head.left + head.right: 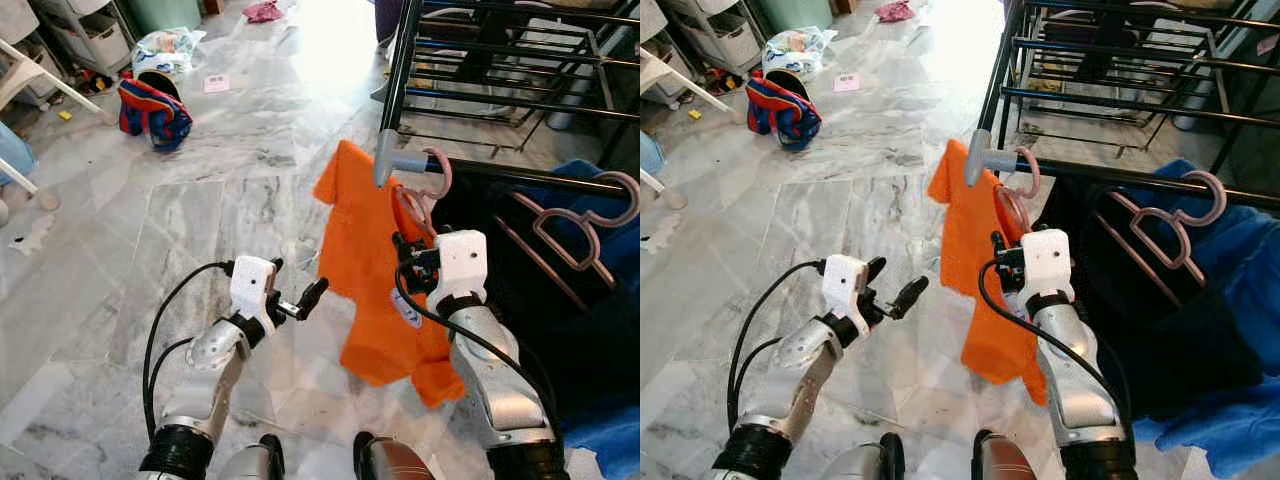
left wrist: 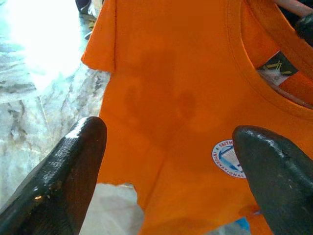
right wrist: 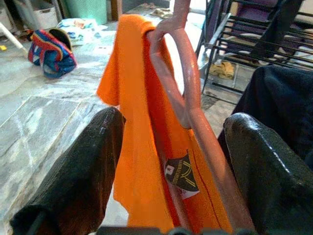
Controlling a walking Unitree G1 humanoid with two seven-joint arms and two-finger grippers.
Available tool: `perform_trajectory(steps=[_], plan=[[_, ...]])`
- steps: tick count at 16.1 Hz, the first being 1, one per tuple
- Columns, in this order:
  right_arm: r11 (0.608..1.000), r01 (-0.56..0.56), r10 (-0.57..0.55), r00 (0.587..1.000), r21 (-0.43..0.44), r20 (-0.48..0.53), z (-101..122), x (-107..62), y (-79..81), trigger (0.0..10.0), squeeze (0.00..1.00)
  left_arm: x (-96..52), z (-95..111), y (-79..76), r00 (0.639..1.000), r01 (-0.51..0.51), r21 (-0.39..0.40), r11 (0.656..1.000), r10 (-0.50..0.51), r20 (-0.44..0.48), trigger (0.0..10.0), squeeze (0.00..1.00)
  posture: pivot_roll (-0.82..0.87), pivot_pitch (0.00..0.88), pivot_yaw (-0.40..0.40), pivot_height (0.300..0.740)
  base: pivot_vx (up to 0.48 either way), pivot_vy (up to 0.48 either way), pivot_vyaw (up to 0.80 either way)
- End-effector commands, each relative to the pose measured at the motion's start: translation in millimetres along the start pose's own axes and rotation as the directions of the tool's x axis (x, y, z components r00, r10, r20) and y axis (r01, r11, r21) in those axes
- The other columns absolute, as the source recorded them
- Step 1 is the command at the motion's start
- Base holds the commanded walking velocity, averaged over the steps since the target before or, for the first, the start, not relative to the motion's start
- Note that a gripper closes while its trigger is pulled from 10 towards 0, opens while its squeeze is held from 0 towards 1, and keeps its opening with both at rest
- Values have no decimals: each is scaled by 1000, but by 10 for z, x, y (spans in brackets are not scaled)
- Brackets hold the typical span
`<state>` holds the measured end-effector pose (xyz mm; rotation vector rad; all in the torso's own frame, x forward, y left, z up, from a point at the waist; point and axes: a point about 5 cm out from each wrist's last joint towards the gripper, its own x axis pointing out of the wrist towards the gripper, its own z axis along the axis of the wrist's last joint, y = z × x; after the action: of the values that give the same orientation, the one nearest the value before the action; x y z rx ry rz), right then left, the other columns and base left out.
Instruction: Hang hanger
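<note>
A black metal drying rack (image 1: 520, 175) stands over the grey marble floor (image 1: 200, 200). From its near rail an orange T-shirt (image 1: 370, 270) hangs lengthwise downward on a pink plastic hanger (image 3: 183, 98), hook uppermost. The right gripper (image 3: 171, 161) sits spread, empty, astride the hanger; the left gripper (image 1: 300, 297) hovers open and empty beside the shirt.

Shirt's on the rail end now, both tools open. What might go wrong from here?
The pink hanger hooks the black rail right beside its grey end cap, so a nudge may slip it off. The right tool straddles the hanger, and pulling back could snag it. The orange shirt hangs spread out and could slide off.
</note>
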<state>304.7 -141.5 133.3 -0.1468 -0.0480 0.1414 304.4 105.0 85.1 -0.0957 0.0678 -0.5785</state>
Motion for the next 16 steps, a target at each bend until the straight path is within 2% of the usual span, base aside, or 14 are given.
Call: perform_trajectory(steps=[1,6,16], plan=[[1000,-25,25,999,7,-25,-27,-3,6,0,0,-15,-39,5,1000,0,7,1000,0,-29,10000,0,-59,223,69,740,0,0,0],[1000,-15,16,996,8,-93,-98,12,-91,0,0,14,-60,-45,999,15,4,1000,-15,-41,10000,0,-66,219,71,740,0,0,0],[999,-16,20,993,36,-113,-108,46,-144,0,0,9,-84,-41,998,10,8,1000,-10,-56,10000,0,-59,215,68,740,0,0,0]])
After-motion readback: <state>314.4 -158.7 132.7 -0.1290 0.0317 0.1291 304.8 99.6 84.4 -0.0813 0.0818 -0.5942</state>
